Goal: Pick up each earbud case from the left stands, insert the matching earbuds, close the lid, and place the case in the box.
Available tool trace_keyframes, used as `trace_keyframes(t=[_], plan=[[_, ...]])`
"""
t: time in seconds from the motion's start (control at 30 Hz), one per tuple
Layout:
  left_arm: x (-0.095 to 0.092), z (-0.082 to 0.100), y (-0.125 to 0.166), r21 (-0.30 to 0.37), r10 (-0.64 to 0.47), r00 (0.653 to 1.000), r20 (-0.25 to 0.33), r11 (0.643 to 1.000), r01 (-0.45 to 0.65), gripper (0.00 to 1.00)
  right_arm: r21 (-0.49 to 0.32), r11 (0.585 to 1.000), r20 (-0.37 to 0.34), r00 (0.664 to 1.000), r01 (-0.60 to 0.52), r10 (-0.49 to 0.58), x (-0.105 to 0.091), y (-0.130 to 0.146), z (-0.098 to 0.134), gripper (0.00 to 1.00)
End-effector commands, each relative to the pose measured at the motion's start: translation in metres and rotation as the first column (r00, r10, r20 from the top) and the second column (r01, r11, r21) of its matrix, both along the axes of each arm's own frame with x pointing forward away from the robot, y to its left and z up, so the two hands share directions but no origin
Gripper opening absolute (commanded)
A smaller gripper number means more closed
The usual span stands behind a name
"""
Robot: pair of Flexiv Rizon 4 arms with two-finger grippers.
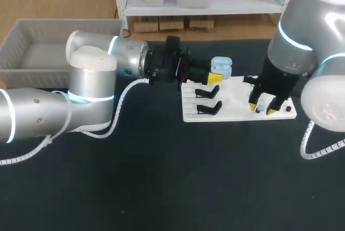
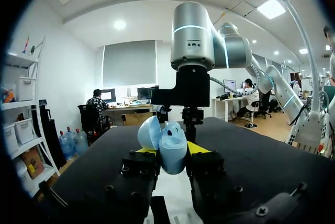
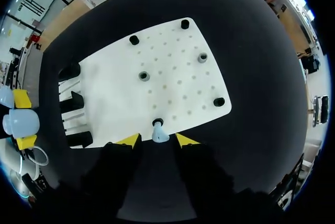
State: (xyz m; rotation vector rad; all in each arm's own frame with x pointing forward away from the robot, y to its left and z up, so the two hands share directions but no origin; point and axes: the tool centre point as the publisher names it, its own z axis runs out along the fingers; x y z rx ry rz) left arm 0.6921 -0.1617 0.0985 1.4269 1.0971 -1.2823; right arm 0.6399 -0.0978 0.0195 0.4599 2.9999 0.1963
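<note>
Pale blue and glossy, the earbud case (image 2: pixel 170 146) has its lid swung open and sits clamped in the left hand (image 2: pixel 171 150), raised above the left edge of the white board (image 1: pixel 237 95). The right hand (image 3: pixel 157 140) hangs over the board's right end, fingers apart either side of a small pale earbud (image 3: pixel 158 134); the table (image 1: pixel 161 177) is dark, with a grey box (image 1: pixel 32 42) far left

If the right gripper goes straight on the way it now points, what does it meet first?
Likely the blue earbud on the white board, between the open jaws of the right gripper.
</note>
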Motion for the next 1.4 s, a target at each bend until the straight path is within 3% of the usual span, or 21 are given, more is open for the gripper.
trace_keyframes(t=[0.03,0.57,0.83,1.03,1.4], plan=[[0.000,0.000,0.000,0.000,0.001,1.000,0.000,1.000,-0.001,0.00,0.004,1.000,0.007,1.000,0.012,-0.012,0.004,-0.001,-0.002,0.35],[0.000,0.000,0.000,0.000,0.001,1.000,0.000,1.000,-0.001,0.00,0.011,0.999,0.006,1.000,0.031,-0.031,0.009,-0.003,-0.006,0.31],[0.000,0.000,0.000,0.000,0.001,1.000,0.000,1.000,-0.001,0.00,0.008,0.999,-0.005,0.999,0.033,-0.033,0.009,-0.004,-0.008,0.22],[0.000,0.000,0.000,0.000,0.001,1.000,0.000,1.000,-0.001,0.00,0.002,0.999,-0.006,0.999,0.034,-0.034,0.008,-0.004,-0.009,0.00],[0.000,0.000,0.000,0.000,0.001,1.000,0.000,1.000,-0.001,0.00,0.014,0.999,-0.002,0.999,0.033,-0.033,0.001,-0.004,0.016,0.00]])
